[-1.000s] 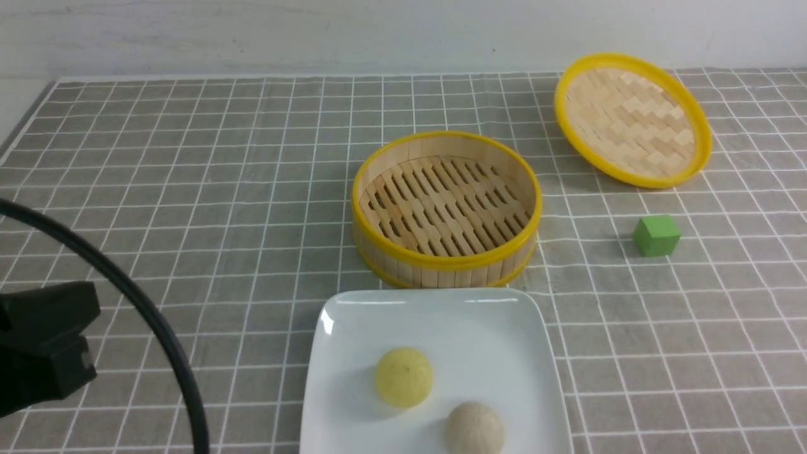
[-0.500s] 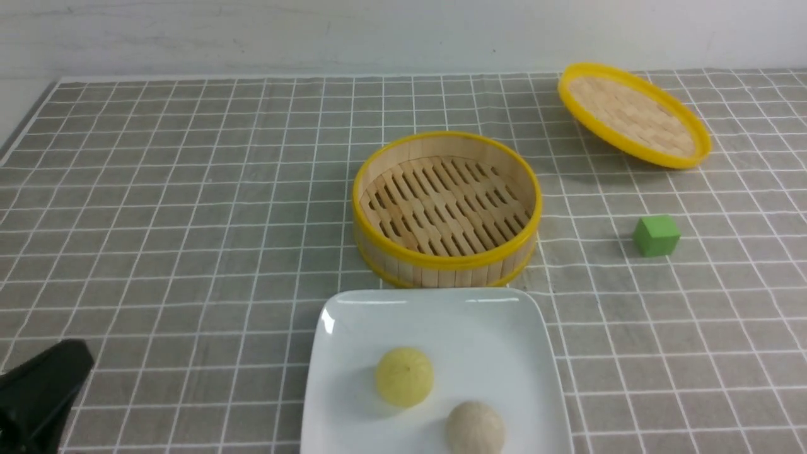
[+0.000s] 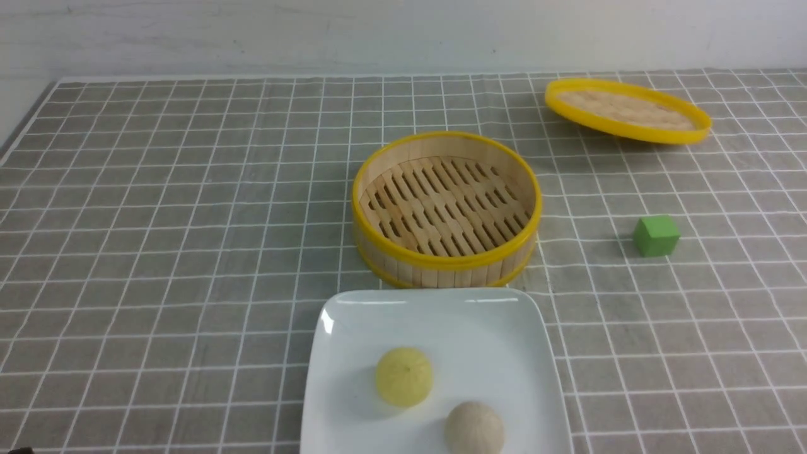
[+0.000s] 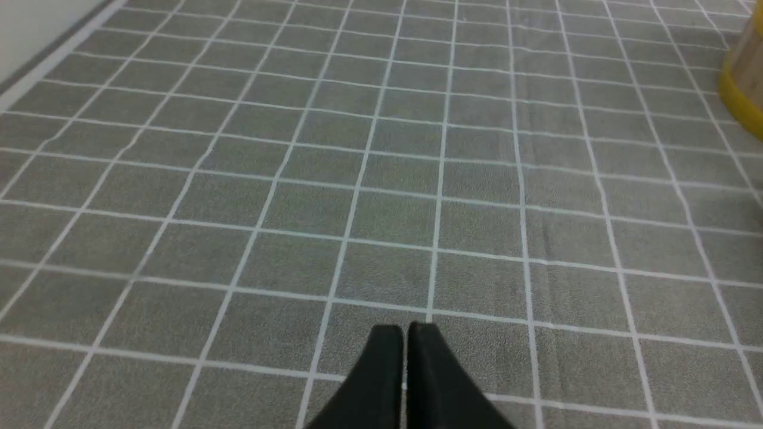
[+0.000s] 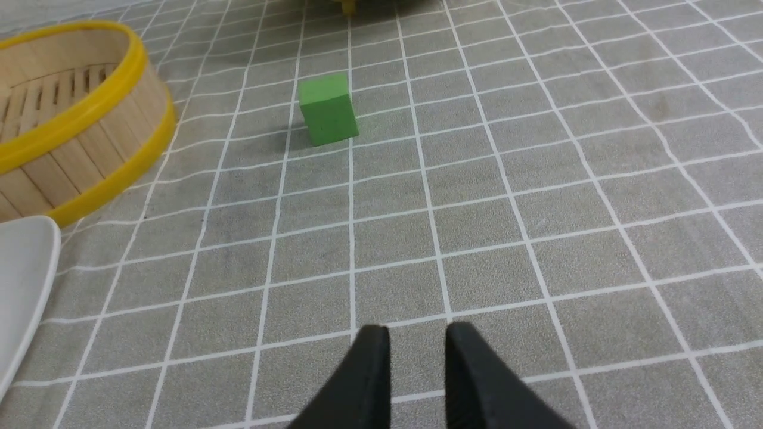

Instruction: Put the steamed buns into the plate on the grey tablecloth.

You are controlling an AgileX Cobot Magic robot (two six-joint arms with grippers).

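Two steamed buns sit on the white square plate (image 3: 435, 328) at the near edge of the front view: pale yellow bun (image 3: 403, 376) nearer plate centre, beige bun (image 3: 474, 427) just beside it toward the robot's right, partly cut by the frame edge. They look apart, not touching. Plate rests on the grey tablecloth (image 3: 189, 221), right in front of the bamboo steamer basket (image 3: 446, 208), which shows bare slats, no buns inside. So task looks done, judging by layout.

Woven lid (image 3: 627, 110) lies far back on the right, tilted w/ one edge off the cloth. Green cube (image 3: 656, 235) is to the right of the basket, well apart from the plate.

Left gripper (image 4: 406, 336): tips pressed together, no gap, nothing between them, low over bare cloth; basket wall only just in view at the edge. Right gripper (image 5: 416, 342): tips slightly parted, narrow gap, holding nothing, over bare cloth w/ cube and basket ahead and a plate corner at the side. Neither gripper clearly shows in the front view.

Handling, if a bun needs a re-grab: prob light and soft, dome shape, squashes under hard pinch, so light force. Take hold across the widest part low on the dome, fingers either side; the top is rounded and likely to slip out. Plate is glossy, so a bun may slide if nudged sideways; come straight down. Beige bun sits near the plate's near edge, so less room there.
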